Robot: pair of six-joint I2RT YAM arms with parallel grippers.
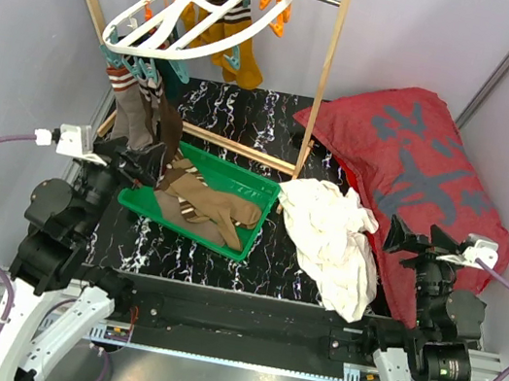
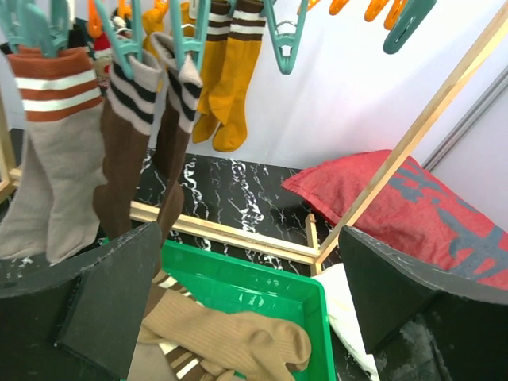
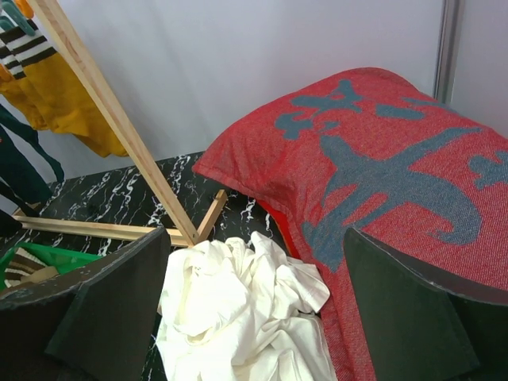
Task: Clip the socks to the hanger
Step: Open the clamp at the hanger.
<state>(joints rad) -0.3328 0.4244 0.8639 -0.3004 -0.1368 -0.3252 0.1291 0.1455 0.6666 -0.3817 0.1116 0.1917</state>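
The white oval hanger [image 1: 193, 7] hangs by its hook from the metal rod, with orange and teal clips. Brown and tan striped socks [image 1: 141, 106] hang from teal clips at its left end; they show close in the left wrist view [image 2: 119, 135]. Mustard-yellow socks [image 1: 231, 43] hang at its far side and also show in the left wrist view [image 2: 230, 71]. More tan socks [image 1: 212, 208] lie in the green tray [image 1: 256, 183], seen too in the left wrist view [image 2: 230, 341]. My left gripper [image 1: 145, 169] is open and empty high above the tray's left end. My right gripper [image 1: 409, 239] is open and empty over the cushion's edge.
A wooden rack [image 1: 322, 84] with a metal rod stands at the back. A crumpled white cloth [image 1: 330, 238] lies right of the tray. A big red cushion [image 1: 416, 170] with grey marks fills the right side. Grey walls close in on both sides.
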